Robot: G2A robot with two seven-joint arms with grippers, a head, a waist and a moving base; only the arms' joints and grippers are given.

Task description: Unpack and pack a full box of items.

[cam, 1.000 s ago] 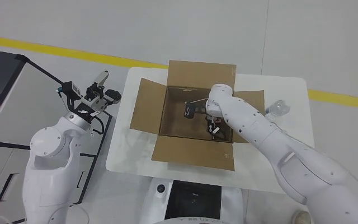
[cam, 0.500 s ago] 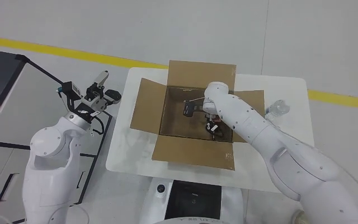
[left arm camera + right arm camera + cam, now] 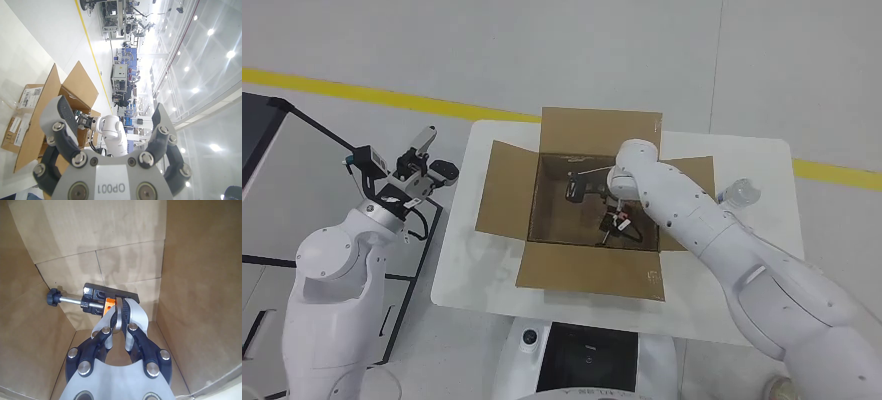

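Right gripper [image 3: 118, 313] has shifted a little toward the box's far wall; its fingers are closed beside the orange block of a small black vise [image 3: 90, 303], whose screw and knob stick out free; vise sits inside the box [image 3: 189, 275], straight ahead of the fingertips; left gripper [image 3: 110, 104] is spread apart, empty, well outside the box.
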